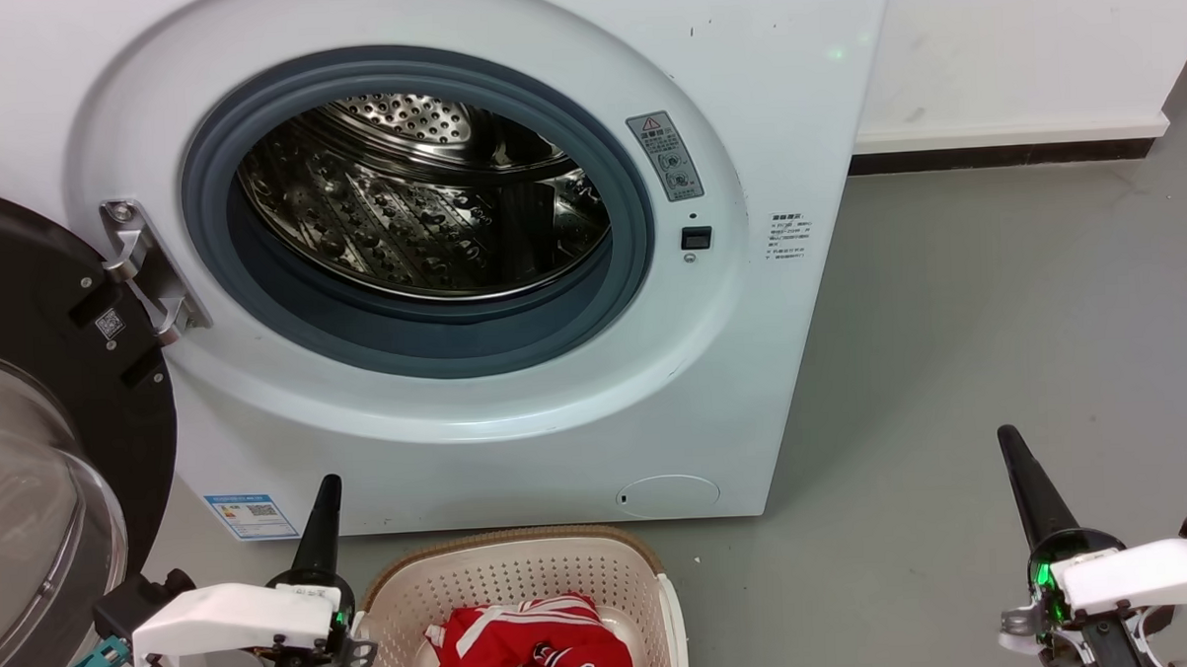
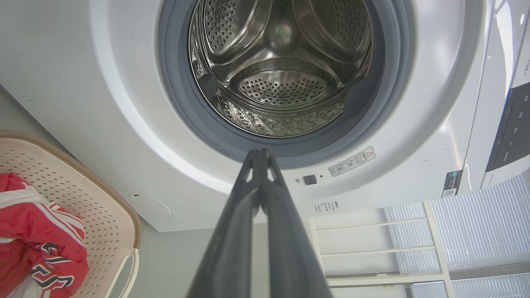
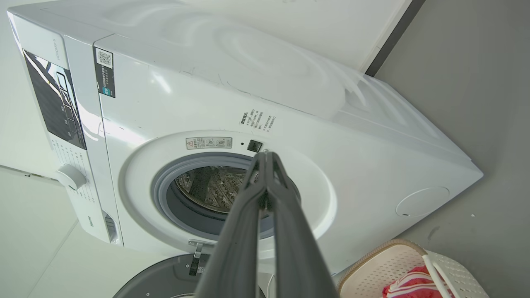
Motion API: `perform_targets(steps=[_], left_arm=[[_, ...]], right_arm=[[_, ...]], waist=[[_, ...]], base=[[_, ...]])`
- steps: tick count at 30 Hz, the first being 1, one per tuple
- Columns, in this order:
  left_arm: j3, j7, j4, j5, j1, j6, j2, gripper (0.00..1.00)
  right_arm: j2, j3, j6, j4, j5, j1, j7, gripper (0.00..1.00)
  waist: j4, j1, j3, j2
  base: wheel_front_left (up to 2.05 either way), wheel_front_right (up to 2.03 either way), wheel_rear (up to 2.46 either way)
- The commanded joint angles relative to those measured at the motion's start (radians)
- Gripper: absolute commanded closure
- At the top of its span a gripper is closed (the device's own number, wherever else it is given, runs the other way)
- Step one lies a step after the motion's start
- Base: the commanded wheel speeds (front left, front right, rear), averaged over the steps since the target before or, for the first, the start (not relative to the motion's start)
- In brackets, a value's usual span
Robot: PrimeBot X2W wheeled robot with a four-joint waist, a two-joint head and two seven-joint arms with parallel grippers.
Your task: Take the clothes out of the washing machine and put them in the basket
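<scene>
The white washing machine [image 1: 518, 435] stands with its black-framed glass door [image 1: 35, 462] swung open to the left. Its steel drum [image 1: 421, 201] shows bare metal with no fabric in it, the same as the drum [image 2: 281, 78] in the left wrist view. Red clothes [image 1: 530, 647] with white stripes lie in the cream basket [image 1: 523, 573] on the floor just before the machine. My left gripper [image 1: 327, 491] is shut and holds nothing, left of the basket. My right gripper [image 1: 1012, 447] is shut and holds nothing, far to the right over the floor.
Grey floor [image 1: 997, 309] stretches to the right of the machine up to a white wall with a dark skirting [image 1: 1002, 156]. The open door blocks the left side. White shelving and blinds [image 2: 414, 248] appear in the left wrist view.
</scene>
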Motion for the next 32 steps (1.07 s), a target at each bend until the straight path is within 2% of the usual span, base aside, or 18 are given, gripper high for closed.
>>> perform_targets(steps=[1, 32], left_arm=[[0.006, 0.005, -0.003, -0.023, -0.026, -0.007, 0.001, 1.0], [0.05, 0.064, 0.023, -0.292, -0.038, -0.04, -0.007, 1.0]], right_arm=[[-0.003, -0.003, 0.0, 0.0, 0.026, -0.026, 0.002, 1.0], [0.004, -0.028, 0.0, 0.072, 0.294, -0.073, 0.034, 1.0]], waist=[[0.0, -0.0001, 0.0, 0.0], [-0.003, -0.0001, 0.002, 0.0]], base=[[0.0, 0.0, 0.0], [0.0, 0.0, 0.0]])
